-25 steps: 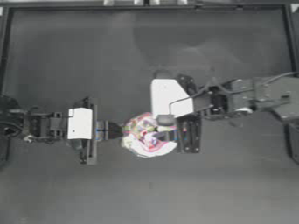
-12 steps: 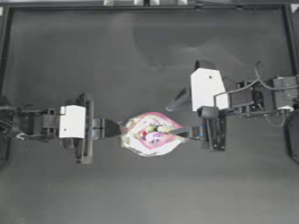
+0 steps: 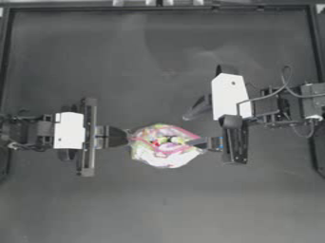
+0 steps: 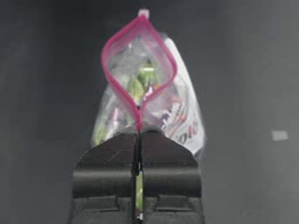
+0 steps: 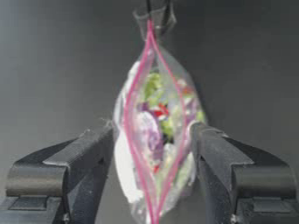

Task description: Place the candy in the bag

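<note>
My left gripper (image 4: 139, 144) pinches the bag's (image 3: 164, 145) zip end mid-table; my right gripper (image 5: 153, 144) gapes wide around it.

Top: looked straight down — whole table (image 3: 76, 57).
Wrists: close, facing each other — both shared the bag (image 4: 146, 94).

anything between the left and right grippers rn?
Only the bag: top view shows it spanning between the left gripper, shut on its rim, and the open right gripper.
</note>
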Controlling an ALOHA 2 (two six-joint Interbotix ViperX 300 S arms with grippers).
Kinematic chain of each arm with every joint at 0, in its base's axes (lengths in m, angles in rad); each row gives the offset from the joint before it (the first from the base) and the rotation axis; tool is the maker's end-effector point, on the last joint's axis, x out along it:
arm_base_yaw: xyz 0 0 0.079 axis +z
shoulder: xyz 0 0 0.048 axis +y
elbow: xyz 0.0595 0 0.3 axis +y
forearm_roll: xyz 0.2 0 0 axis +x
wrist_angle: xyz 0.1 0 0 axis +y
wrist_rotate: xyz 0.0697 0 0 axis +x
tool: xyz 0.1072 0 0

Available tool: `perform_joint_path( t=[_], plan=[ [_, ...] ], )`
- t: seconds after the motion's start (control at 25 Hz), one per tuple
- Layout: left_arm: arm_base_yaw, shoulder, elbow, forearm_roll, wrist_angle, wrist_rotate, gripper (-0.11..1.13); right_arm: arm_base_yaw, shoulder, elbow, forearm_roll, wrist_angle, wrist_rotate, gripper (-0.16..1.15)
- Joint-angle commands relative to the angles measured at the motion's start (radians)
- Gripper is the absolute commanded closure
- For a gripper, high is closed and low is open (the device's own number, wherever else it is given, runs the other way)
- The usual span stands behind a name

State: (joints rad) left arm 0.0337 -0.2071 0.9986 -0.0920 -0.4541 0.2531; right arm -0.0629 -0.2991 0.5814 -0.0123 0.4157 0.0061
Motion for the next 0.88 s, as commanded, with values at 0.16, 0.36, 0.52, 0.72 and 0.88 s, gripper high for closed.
perform_joint_path(
  t=[0.16, 0.36, 0.52, 0.72, 0.88],
  plan=[
    [-0.002, -0.081, 0.021, -0.002, 0.0, -0.002, 0.98, 0.002, -0.043, 0.008, 0.0, -0.006, 0.002, 0.11],
    [-0.002, -0.089, 0.034, -0.011, 0.003, -0.002, 0.98, 0.002, -0.055, 0.015, 0.005, -0.008, 0.003, 0.11],
    [-0.002, -0.087, 0.038, -0.011, 0.006, -0.005, 0.98, 0.002, -0.055, 0.015, 0.002, -0.008, 0.002, 0.11],
    [-0.005, -0.086, 0.037, -0.011, 0.017, -0.005, 0.97, 0.002, -0.055, 0.017, -0.002, -0.008, 0.002, 0.11],
    [-0.011, -0.083, 0.034, -0.011, 0.018, -0.005, 0.76, 0.002, -0.055, 0.021, -0.002, -0.012, 0.002, 0.11]
  ],
)
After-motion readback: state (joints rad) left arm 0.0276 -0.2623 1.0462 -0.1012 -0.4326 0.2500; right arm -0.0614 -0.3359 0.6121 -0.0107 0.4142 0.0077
